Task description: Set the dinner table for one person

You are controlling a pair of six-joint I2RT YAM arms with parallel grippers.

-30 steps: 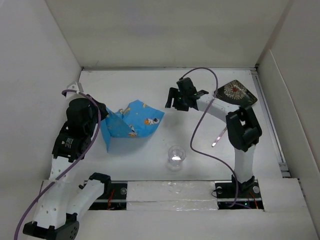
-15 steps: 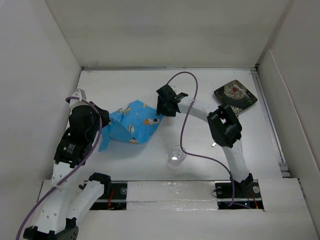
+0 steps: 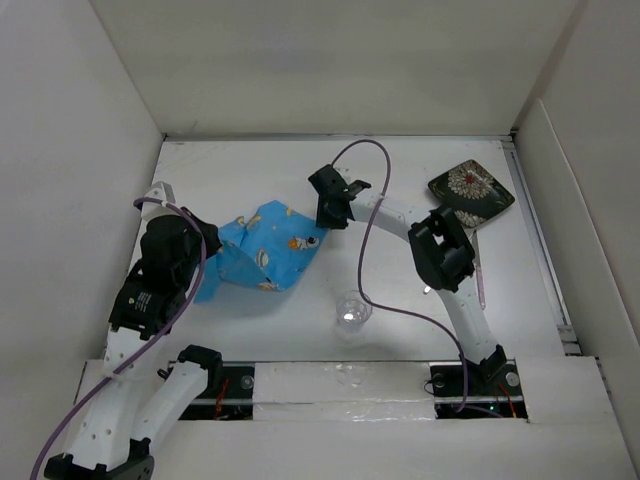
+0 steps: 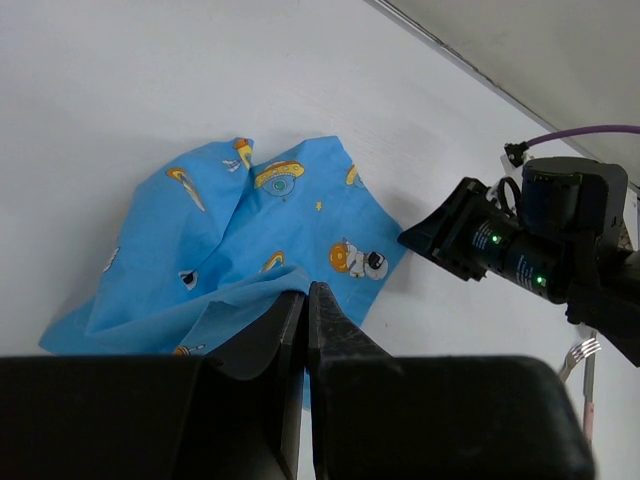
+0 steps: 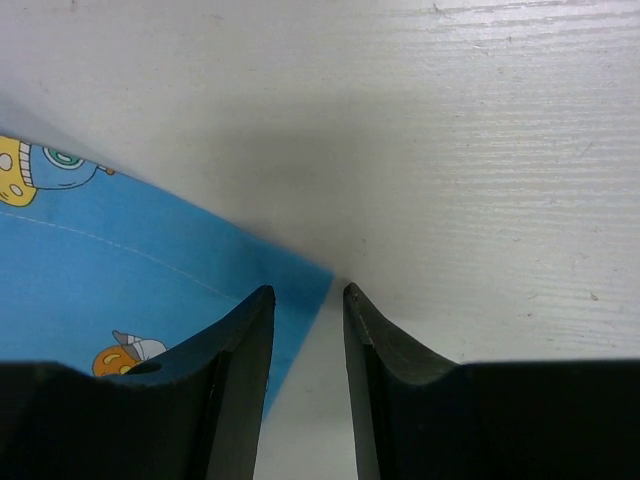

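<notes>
Crumpled placemat [image 3: 265,245] gripped by left claw [image 4: 306,292]; right claw [image 5: 305,295] straddles its corner, jaws apart; plate [image 3: 470,190], glass [image 3: 351,312], fork [image 4: 585,375] unplaced on table [image 3: 250,170].

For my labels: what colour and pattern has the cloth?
Cloth: blue with cartoon prints; left wrist view.

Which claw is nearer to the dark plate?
Right. The right claw is at the cloth's right corner, left of the plate; the left claw grips the cloth farther left.
</notes>
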